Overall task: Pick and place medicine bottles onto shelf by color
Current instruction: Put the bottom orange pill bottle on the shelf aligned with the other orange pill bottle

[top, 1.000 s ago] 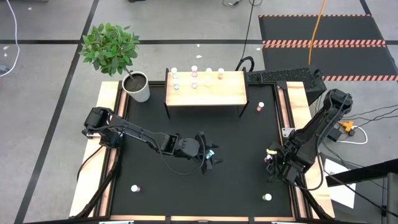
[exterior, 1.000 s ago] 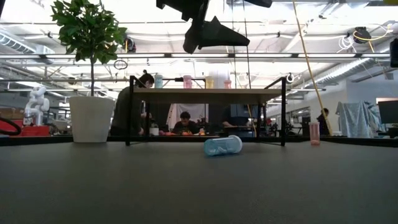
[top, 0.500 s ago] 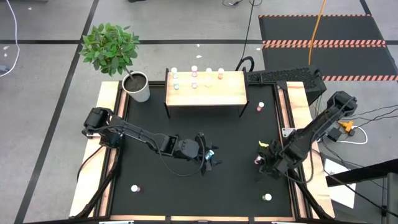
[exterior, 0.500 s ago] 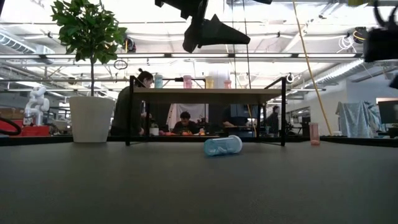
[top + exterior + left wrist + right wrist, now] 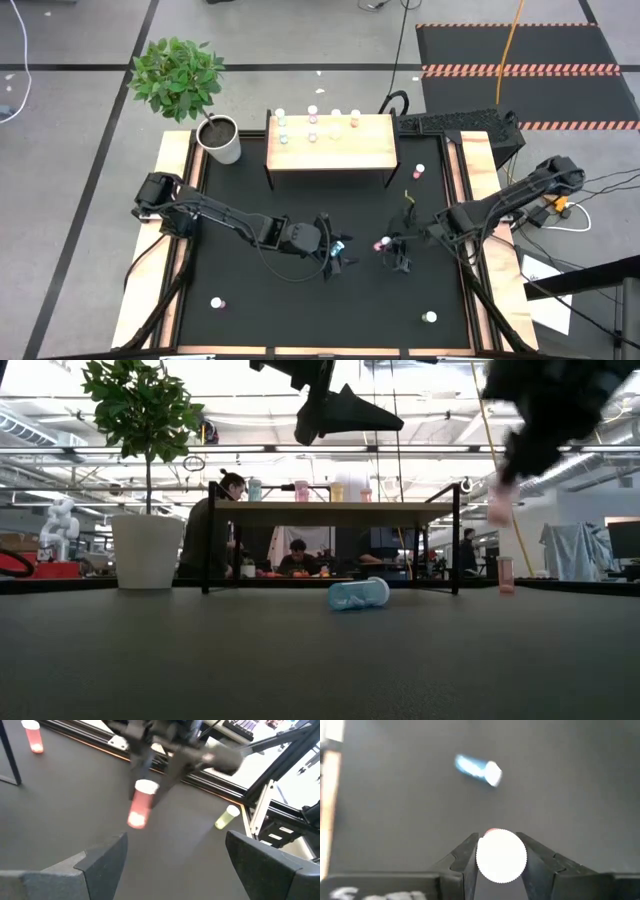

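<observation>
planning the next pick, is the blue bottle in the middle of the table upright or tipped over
Tipped over. In the low view the blue bottle lies on its side on the black table, white cap pointing sideways, below the open left hand.

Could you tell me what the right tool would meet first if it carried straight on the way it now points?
Probably the bare black table top: the right tool, shut on a white-capped pink bottle, points downward. The lying blue bottle sits off that line.

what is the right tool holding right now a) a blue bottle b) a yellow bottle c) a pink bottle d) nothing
c: the right tool is shut on a pink bottle by its white cap, carried above the mat, while the blue bottle lies on its side on the mat.
</observation>
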